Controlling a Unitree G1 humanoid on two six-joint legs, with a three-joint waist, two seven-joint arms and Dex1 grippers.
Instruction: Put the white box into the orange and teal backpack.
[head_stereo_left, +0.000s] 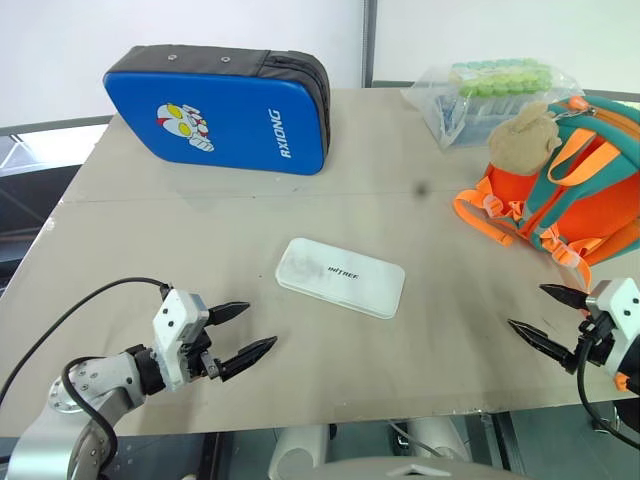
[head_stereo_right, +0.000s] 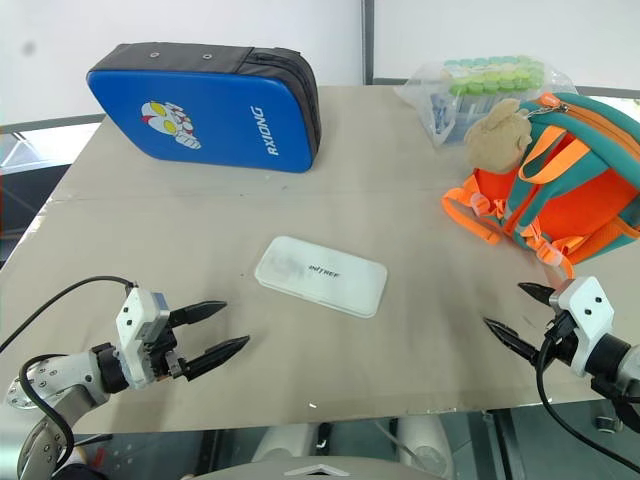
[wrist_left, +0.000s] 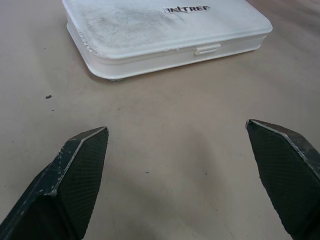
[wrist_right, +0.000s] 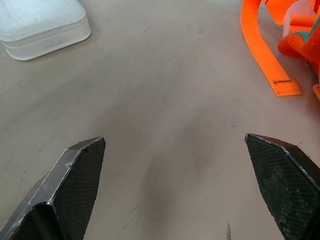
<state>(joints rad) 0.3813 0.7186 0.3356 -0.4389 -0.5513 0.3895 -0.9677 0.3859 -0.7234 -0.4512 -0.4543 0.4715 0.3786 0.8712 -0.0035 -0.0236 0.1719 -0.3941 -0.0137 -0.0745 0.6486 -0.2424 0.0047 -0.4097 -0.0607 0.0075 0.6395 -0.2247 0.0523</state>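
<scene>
- Nearest in, two hands hover low over the front of the bench (head_stereo_left: 120, 300), one at each front corner, both empty.
- The left hand (head_stereo_left: 245, 333) has its fingers spread wide and points forward and toward the middle; nothing sits between the tips.
- The right hand (head_stereo_left: 545, 315) mirrors it, fingers just as wide, aimed inward from the other side, nothing held.
- Next out, one box (head_stereo_left: 341, 276) lies flat at mid-bench, lid up, lettering showing, untouched.
- Here is the relation that matters: the box sits ahead of the left hand and off toward the centre, and the left wrist view has it dead ahead between the spread fingers.
- Its long axis runs across the bench, slanting a little, the left end farther back than the right.
- By the look of it the left hand is the nearer; the right wrist view catches just one corner of the box off to the side.
- Beyond the right hand, one backpack (head_stereo_left: 580, 185) lies on its side at the right edge, straps spilling toward the front, one plush bear (head_stereo_left: 522, 140) on top; whether its opening is unzipped cannot be told.
- Farthest back: one blue case (head_stereo_left: 215, 115) at the left rear, one clear bag (head_stereo_left: 490, 95) of tubes behind the backpack.
</scene>
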